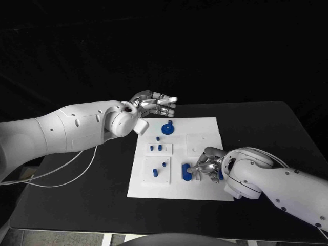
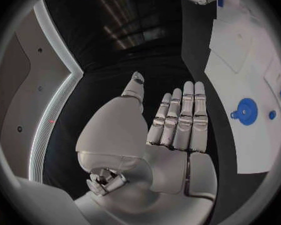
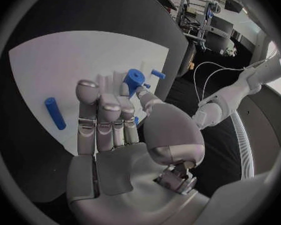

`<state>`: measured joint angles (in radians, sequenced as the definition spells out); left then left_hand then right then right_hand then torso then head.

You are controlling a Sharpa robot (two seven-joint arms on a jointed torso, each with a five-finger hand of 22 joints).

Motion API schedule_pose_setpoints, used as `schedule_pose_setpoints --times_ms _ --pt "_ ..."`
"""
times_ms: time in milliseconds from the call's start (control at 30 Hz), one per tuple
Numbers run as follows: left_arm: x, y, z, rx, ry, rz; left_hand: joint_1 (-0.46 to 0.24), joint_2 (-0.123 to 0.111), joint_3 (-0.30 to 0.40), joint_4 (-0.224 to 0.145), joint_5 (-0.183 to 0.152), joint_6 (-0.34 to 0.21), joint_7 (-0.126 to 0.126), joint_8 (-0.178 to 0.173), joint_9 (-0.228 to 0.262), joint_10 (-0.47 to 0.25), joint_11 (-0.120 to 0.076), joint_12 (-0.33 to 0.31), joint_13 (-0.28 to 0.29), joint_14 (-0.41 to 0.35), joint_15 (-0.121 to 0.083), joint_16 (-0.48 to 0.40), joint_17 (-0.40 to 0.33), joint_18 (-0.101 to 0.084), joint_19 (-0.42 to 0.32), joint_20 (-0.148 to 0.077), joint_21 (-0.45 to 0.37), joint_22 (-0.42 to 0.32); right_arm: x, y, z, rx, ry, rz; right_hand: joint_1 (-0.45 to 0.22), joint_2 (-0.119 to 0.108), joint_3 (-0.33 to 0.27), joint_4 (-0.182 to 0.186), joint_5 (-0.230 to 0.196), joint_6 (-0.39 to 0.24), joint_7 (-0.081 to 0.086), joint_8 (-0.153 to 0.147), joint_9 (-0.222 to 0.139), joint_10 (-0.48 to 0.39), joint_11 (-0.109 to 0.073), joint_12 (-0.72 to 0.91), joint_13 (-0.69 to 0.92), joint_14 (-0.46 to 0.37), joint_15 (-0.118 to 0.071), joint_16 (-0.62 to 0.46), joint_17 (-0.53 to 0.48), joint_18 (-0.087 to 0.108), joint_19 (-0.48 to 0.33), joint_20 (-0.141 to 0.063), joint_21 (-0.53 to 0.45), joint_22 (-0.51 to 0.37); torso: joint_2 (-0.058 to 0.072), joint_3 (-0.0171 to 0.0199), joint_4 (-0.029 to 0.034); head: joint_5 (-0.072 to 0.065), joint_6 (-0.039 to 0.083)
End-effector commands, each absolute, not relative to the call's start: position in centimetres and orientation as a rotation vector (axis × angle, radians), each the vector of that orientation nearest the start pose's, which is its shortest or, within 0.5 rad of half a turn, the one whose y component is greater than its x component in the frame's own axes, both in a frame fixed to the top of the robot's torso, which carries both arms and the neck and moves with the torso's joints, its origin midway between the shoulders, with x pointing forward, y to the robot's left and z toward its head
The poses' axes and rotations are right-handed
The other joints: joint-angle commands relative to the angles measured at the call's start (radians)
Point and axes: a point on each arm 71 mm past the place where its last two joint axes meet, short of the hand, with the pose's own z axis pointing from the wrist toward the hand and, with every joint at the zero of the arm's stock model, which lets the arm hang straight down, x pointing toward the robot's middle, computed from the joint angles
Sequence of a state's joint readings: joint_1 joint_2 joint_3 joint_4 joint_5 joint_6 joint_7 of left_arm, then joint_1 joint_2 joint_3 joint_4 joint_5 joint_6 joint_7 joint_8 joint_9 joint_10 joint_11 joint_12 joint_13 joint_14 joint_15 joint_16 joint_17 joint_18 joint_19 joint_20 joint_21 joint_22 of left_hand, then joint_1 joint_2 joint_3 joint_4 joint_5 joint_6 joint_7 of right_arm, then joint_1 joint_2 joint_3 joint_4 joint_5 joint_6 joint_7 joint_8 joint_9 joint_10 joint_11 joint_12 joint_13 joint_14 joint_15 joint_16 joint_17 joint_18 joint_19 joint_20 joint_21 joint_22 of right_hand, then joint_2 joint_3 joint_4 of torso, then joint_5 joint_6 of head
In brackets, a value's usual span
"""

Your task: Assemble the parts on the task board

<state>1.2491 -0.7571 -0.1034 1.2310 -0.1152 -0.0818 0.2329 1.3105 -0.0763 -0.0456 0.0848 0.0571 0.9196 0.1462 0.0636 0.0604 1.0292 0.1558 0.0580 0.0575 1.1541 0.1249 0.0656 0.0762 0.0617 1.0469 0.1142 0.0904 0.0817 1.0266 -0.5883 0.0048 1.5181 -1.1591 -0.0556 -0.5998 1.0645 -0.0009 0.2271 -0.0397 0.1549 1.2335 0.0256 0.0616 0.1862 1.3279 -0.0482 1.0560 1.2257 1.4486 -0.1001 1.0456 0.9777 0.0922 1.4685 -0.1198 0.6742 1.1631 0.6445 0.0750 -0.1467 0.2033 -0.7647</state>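
Task board [image 1: 197,192], the white plate, lies flat in the middle of the black table [image 1: 282,128]; no writing can be read on it or on its parts; the right hand [image 1: 208,163] is held well above the board's near right part, fingers [image 3: 103,120] held straight and side by side, thumb angled toward them; whether anything is pinched I cannot tell; just past its fingertips stands a short blue cylinder [image 3: 134,79], with a small blue peg [image 3: 157,74] beyond that, and a blue rod [image 3: 54,113] lies flat on the plate off to the fingers' outer side; the left hand [image 1: 154,104] hovers at the board's far left corner, fingers [image 2: 181,117] extended and pressed together, thumb apart, holding nothing; a round blue disc [image 2: 245,111] lies on the plate beside those fingers.
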Motion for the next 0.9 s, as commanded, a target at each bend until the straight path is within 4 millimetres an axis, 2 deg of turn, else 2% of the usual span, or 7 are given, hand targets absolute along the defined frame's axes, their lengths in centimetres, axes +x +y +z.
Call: schedule_pose_setpoints --times_ms 33,133,200,367,633,733,900 --pt "53.5 24.2 -20.0 -1.025 1.663 -1.420 -0.004 -0.001 -0.001 0.004 0.001 -0.005 0.004 -0.003 -0.001 -0.002 0.002 0.003 0.001 -0.002 0.006 -0.003 0.000 0.006 -0.001 0.004 0.005 -0.002 43.7 -9.6 -27.8 0.175 2.290 0.535 -0.012 0.000 -0.005 -0.016 0.003 0.007 0.002 0.002 0.002 0.008 -0.001 -0.005 0.003 0.000 -0.004 0.004 -0.003 -0.019 0.046 -0.006 0.006 -0.003 0.000 -0.0003 -0.0002 0.002 -0.002" --pt "53.5 24.2 -20.0 -1.025 1.663 -1.419 -0.004 0.001 -0.001 0.005 0.001 0.001 0.003 -0.002 -0.001 -0.003 0.002 0.003 0.001 -0.002 0.006 -0.003 0.000 0.006 -0.001 0.004 0.006 -0.002 43.7 -9.6 -27.9 0.173 2.290 0.540 -0.017 -0.013 -0.021 -0.015 0.033 0.009 0.002 0.002 0.002 0.010 -0.001 -0.005 0.004 0.000 -0.004 0.004 -0.003 -0.019 0.046 -0.006 0.007 -0.003 -0.001 -0.0001 -0.0008 0.004 -0.002" --pt "53.5 24.2 -20.0 -1.025 1.664 -1.419 -0.004 0.001 -0.001 0.005 0.001 0.001 0.003 -0.002 -0.001 -0.003 0.002 0.003 0.001 -0.002 0.006 -0.003 0.000 0.006 -0.001 0.004 0.006 -0.002 43.6 -9.6 -27.9 0.174 2.289 0.545 -0.012 -0.005 -0.039 -0.012 0.033 0.009 0.002 0.002 0.001 0.010 -0.002 -0.007 0.005 -0.001 -0.004 0.005 -0.003 -0.018 0.045 -0.006 0.008 -0.004 0.000 0.0000 -0.0012 0.005 -0.002" --pt "53.5 24.2 -20.0 -1.025 1.666 -1.419 -0.004 0.001 -0.001 0.005 0.001 0.001 0.003 -0.002 -0.001 -0.003 0.002 0.003 0.001 -0.002 0.006 -0.003 0.000 0.006 -0.001 0.004 0.006 -0.002 43.5 -9.6 -27.9 0.178 2.282 0.565 -0.022 -0.013 -0.049 -0.002 0.027 0.009 0.003 0.002 0.001 0.011 -0.001 -0.007 0.006 -0.001 -0.004 0.004 -0.004 -0.018 0.045 -0.006 0.007 -0.004 -0.001 0.0005 -0.0007 0.007 -0.002" --pt "53.5 24.3 -20.0 -1.026 1.666 -1.417 -0.004 0.001 -0.001 0.005 0.001 0.001 0.003 -0.002 -0.001 -0.003 0.002 0.003 0.001 -0.002 0.006 -0.003 0.000 0.006 -0.001 0.004 0.006 -0.002 43.0 -10.1 -27.9 0.168 2.307 0.603 -0.005 -0.053 -0.091 0.055 0.039 0.013 0.004 0.002 0.002 0.013 0.000 -0.008 0.009 -0.002 -0.004 0.005 -0.005 -0.017 0.046 -0.006 0.010 -0.006 0.000 0.0009 -0.0013 0.012 -0.007" --pt "53.5 24.3 -20.1 -1.027 1.666 -1.416 -0.005 0.004 -0.003 0.002 0.001 -0.002 0.004 -0.002 -0.001 -0.003 0.002 0.003 0.001 -0.003 0.006 -0.003 0.000 0.006 -0.001 0.004 0.006 -0.001 42.7 -10.3 -28.0 0.160 2.318 0.616 0.004 -0.060 -0.091 0.065 0.039 0.013 0.004 0.002 0.003 0.013 0.000 -0.009 0.010 -0.001 -0.004 0.006 -0.004 -0.016 0.045 -0.006 0.011 -0.006 0.000 0.0008 -0.0020 0.012 -0.005" --pt "53.5 24.3 -20.0 -1.026 1.666 -1.416 -0.005 0.004 -0.003 0.002 0.001 -0.002 0.004 -0.002 -0.001 -0.003 0.002 0.003 0.001 -0.003 0.006 -0.003 0.000 0.006 -0.001 0.004 0.006 -0.001 42.5 -10.5 -28.2 0.141 2.341 0.620 0.021 -0.074 -0.087 0.057 0.040 0.016 0.004 0.002 0.003 0.013 0.000 -0.009 0.010 -0.001 -0.004 0.006 -0.003 -0.017 0.045 -0.006 0.010 -0.006 -0.001 0.0011 -0.0021 0.013 -0.006"
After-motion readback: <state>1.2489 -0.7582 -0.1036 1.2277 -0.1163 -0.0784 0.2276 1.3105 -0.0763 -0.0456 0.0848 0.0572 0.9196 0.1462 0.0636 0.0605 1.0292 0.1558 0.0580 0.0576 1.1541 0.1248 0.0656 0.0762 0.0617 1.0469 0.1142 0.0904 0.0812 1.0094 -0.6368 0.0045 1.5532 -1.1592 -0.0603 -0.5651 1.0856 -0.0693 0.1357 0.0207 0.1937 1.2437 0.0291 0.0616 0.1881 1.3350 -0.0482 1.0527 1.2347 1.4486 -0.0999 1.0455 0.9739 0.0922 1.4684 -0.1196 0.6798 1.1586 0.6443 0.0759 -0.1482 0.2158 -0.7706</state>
